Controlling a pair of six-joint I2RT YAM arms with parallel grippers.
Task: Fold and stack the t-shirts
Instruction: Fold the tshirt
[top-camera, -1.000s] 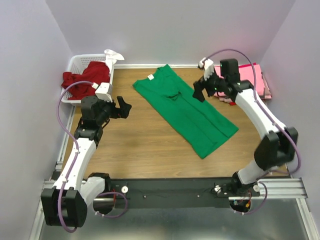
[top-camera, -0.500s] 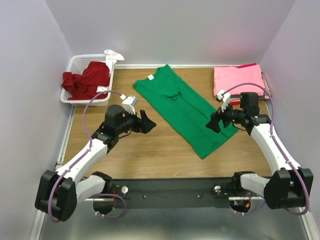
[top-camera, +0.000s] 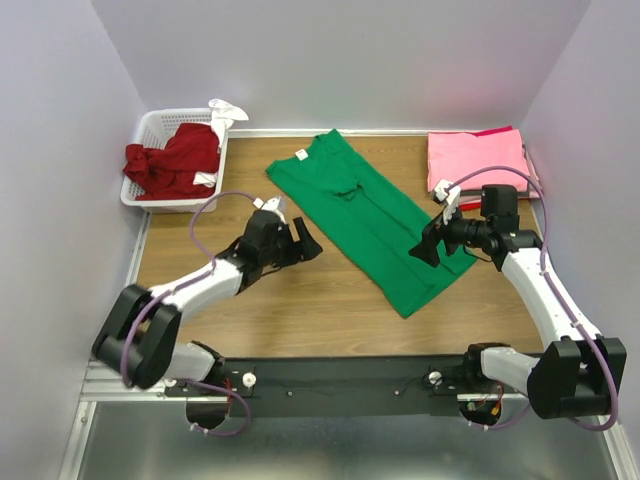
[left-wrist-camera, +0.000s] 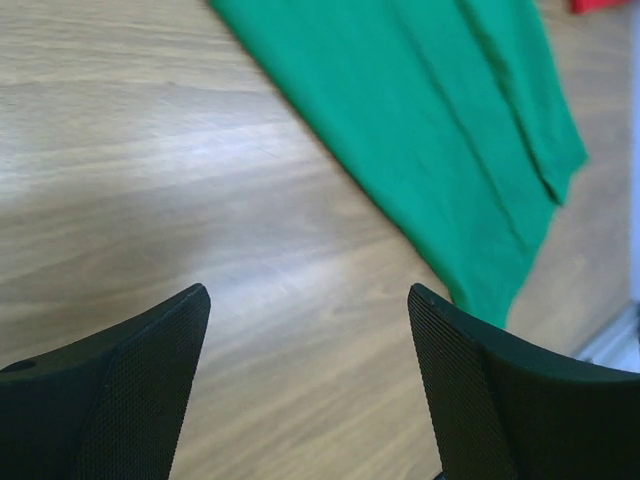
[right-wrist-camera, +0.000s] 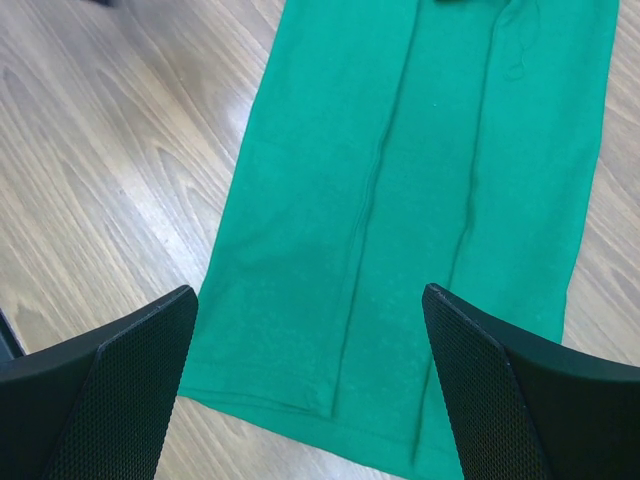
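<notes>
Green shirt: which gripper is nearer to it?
Right. The right gripper is above the hem end of the green shirt; the left gripper is over the table beside its long edge.

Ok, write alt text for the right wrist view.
A green t-shirt, folded lengthwise into a long strip, lies flat on a wooden table. The right hand hangs open above one end of it, holding nothing.

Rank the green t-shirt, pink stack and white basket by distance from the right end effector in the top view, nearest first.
1. Green t-shirt: centre, with the right end effector hovering over its near right end.
2. Pink stack: back right corner.
3. White basket: back left corner, on the opposite side.
</notes>
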